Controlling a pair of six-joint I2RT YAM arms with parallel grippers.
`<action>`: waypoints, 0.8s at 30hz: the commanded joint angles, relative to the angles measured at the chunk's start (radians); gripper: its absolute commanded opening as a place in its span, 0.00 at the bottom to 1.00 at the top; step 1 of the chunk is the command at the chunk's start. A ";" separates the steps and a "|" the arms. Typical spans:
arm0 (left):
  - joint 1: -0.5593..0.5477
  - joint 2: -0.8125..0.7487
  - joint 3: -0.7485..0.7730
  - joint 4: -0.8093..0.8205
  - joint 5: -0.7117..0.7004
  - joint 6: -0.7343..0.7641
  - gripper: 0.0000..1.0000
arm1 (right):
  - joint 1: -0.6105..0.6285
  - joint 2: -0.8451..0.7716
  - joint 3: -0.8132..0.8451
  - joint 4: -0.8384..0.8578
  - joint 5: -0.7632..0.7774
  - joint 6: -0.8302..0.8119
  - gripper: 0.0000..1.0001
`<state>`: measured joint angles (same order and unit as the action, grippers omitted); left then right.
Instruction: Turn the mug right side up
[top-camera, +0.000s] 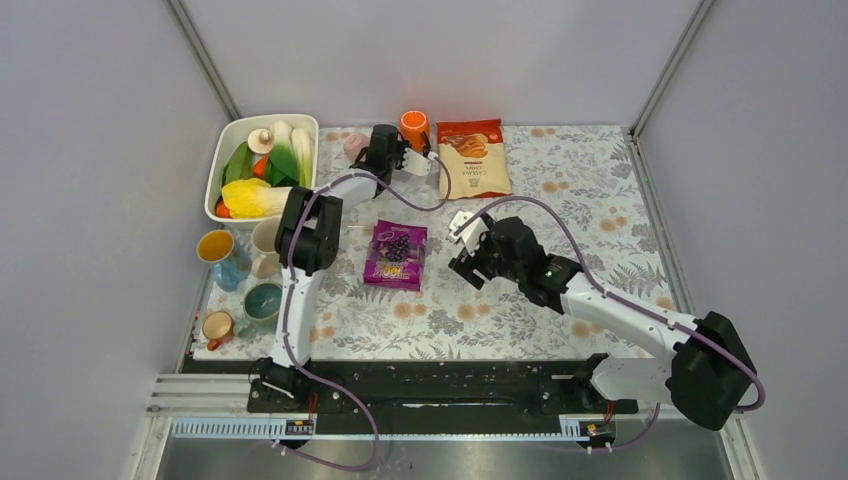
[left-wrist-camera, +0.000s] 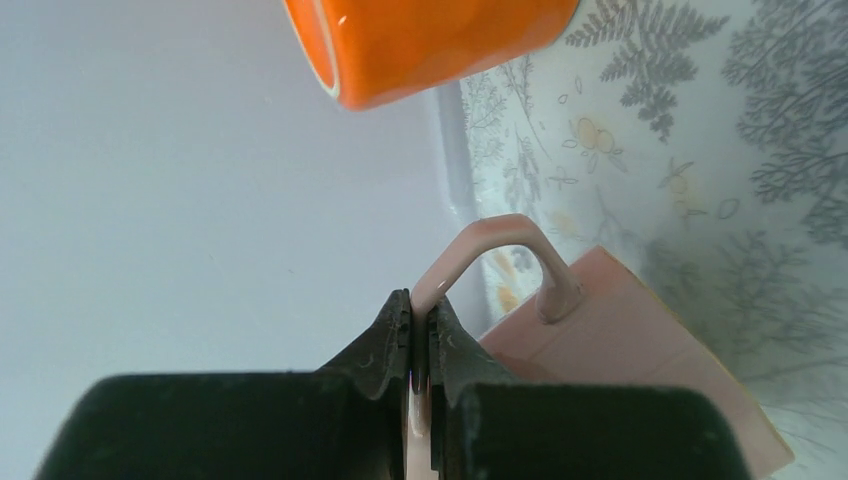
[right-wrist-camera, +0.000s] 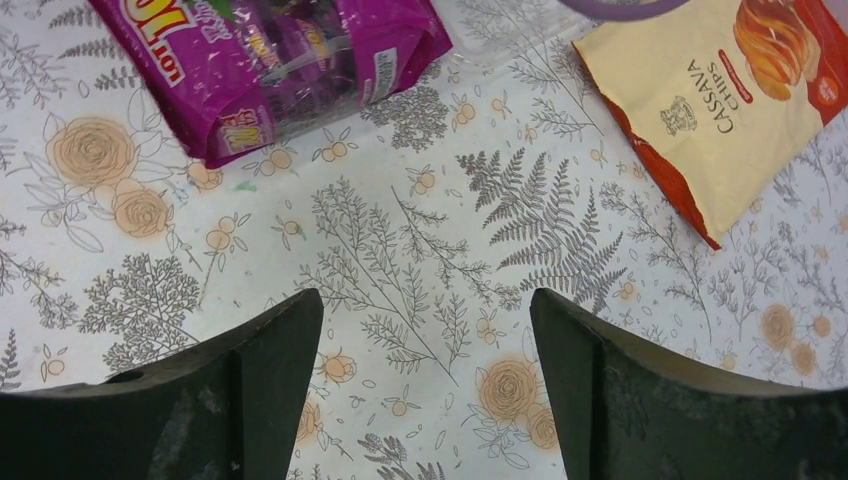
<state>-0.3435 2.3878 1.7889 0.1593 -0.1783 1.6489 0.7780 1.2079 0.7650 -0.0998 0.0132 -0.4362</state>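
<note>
The left jaws, clamped on the mug (left-wrist-camera: 640, 360) handle (left-wrist-camera: 497, 228), may swing it into the orange cup (left-wrist-camera: 430, 40) ahead (right jaws apart).

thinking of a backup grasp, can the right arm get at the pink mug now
Probably not: the left tool is shut on the handle of the pink mug, crowding that far corner.

Bright, even light all round, barely any shadows. Tiny glare spot on the orange cup (left-wrist-camera: 430, 40); stuff below it looks pretty soft.
</note>
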 joint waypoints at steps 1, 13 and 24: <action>-0.008 -0.115 0.030 -0.149 0.044 -0.355 0.00 | -0.069 -0.015 0.038 0.086 -0.082 0.138 0.85; -0.009 -0.156 0.147 -0.449 0.172 -0.888 0.00 | -0.193 0.247 0.168 0.395 -0.257 0.541 0.85; -0.008 -0.178 0.162 -0.481 0.302 -1.094 0.00 | -0.273 0.728 0.529 0.620 -0.396 0.990 0.83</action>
<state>-0.3485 2.2864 1.9202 -0.3397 0.0525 0.6632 0.5262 1.7973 1.1770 0.3676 -0.2966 0.3172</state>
